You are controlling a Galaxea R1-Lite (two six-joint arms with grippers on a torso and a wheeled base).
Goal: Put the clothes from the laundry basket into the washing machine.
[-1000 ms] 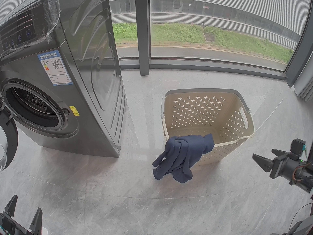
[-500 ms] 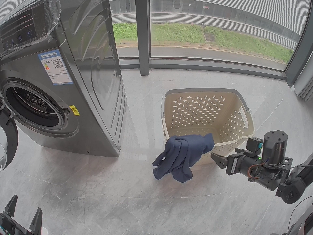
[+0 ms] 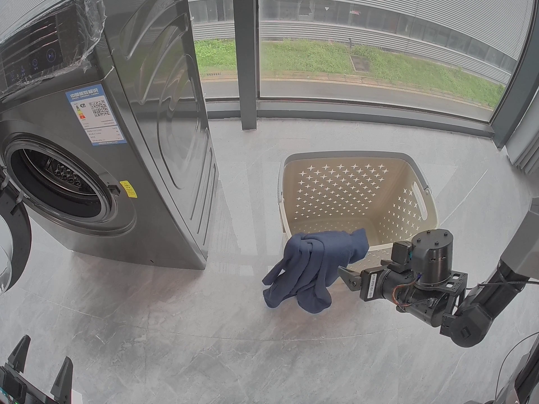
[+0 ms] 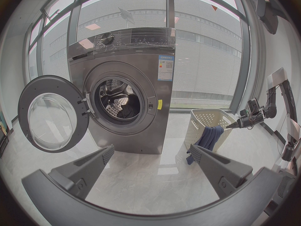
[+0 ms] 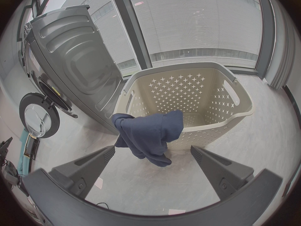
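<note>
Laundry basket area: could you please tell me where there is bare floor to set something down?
Bare floor lies between the washing machine and the laundry basket, and nearer the robot in front of both. It is crowded at the basket's near rim, where the blue garment hangs beside the right gripper.

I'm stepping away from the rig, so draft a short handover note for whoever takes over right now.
Left gripper: open, raised in front of the washing machine, holding nothing.
Right gripper: open, level with the blue garment, nothing gripped.
Blue garment hangs over the laundry basket's near rim. Washing machine door is open; something dark lies in the drum.
Done: nothing gripped yet.
To do: grasp the garment, carry it to the drum.
</note>
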